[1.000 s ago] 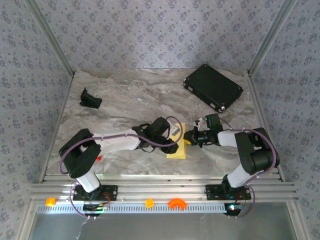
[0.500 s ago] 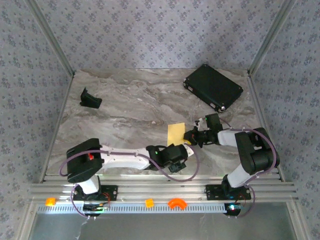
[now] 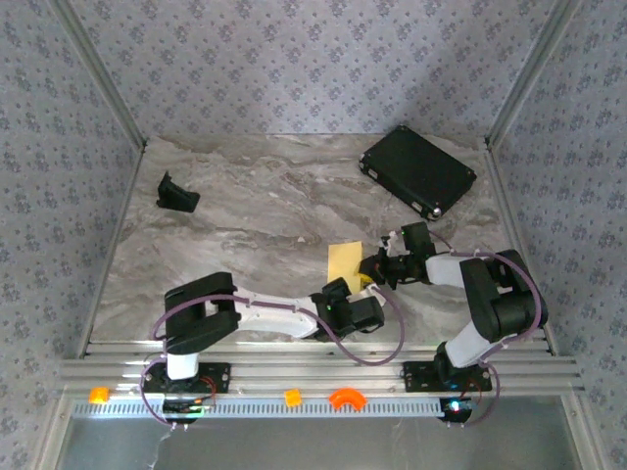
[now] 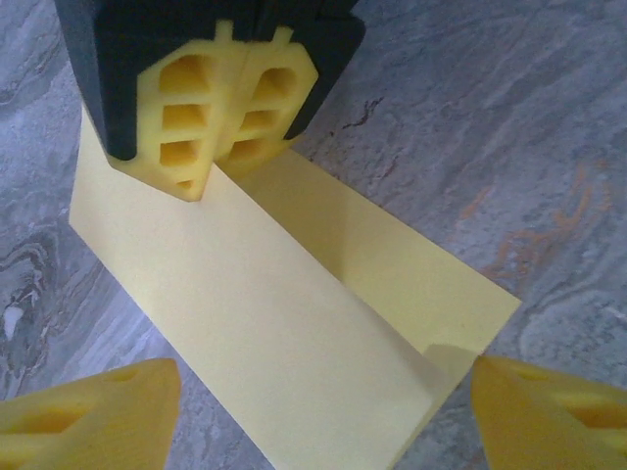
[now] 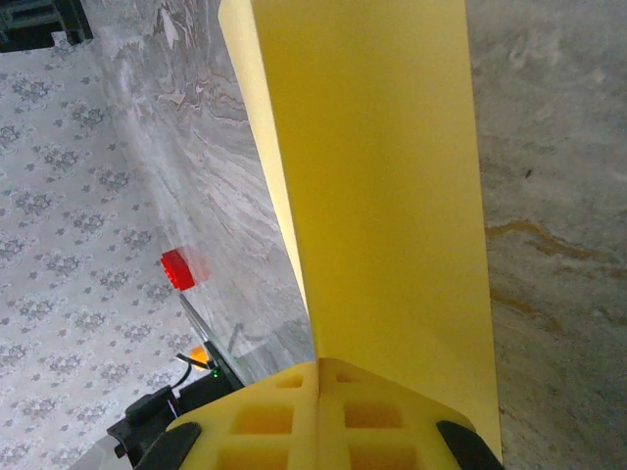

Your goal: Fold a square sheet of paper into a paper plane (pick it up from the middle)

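Marble-look tabletop (image 3: 245, 206), patterned walls around it. On it, right gripper (image 4: 211, 171) is clamped tight on the square sheet of paper (image 4: 294, 333), pinching the crease at the far end as the left wrist view shows it. Sheet is folded to a long strip, lying on the table between both grippers. Jaws of left gripper (image 4: 323, 392) stand wide, one finger either side of the strip's near end, not touching. Black case (image 3: 418, 169) well apart, back right.

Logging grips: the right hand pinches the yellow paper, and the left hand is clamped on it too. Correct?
No: the right hand pinches the yellow paper, but the left hand is wide open, not clamped. The left wrist view shows it.
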You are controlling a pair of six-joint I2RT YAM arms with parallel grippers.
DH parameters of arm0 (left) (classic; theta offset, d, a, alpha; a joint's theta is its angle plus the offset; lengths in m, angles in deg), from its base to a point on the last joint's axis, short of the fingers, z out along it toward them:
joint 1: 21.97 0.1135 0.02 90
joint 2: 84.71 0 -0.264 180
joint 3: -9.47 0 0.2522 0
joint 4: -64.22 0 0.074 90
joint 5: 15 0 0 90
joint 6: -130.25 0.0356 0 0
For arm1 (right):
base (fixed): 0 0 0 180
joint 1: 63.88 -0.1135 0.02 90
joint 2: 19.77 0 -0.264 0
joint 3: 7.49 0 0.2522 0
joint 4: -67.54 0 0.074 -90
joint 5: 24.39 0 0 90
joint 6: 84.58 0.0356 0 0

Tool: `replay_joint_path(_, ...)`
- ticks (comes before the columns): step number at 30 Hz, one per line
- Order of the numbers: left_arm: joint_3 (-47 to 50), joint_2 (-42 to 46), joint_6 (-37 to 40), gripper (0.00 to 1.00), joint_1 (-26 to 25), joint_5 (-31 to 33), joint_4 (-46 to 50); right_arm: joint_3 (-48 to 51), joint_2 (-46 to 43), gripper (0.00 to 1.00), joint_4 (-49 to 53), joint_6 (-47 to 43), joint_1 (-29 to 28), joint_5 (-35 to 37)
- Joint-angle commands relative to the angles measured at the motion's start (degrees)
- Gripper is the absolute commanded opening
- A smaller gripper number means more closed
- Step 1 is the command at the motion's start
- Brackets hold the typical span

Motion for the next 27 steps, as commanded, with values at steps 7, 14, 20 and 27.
replay_joint_path(7,0.7,1.9,-1.6,0.48,-0.8,3.2,-0.1,-1.1,-0.4,0.06,1.7,0.3,-0.4,0.8)
replay_joint_path(14,1.1,2.4,-2.9,0.36,-1.0,1.9,-0.8,-1.1,-0.3,0.07,2.2,0.2,-0.1,0.8)
replay_joint_path(20,1.5,2.9,-3.8,0.33,-1.1,1.4,-1.1,-1.0,-0.7,0.07,2.5,-0.1,0.2,0.8)
replay_joint_path(27,3.2,4.3,-6.2,0.31,-1.1,-0.1,-1.2,-0.8,-1.1,0.07,2.5,0.0,0.4,0.8)
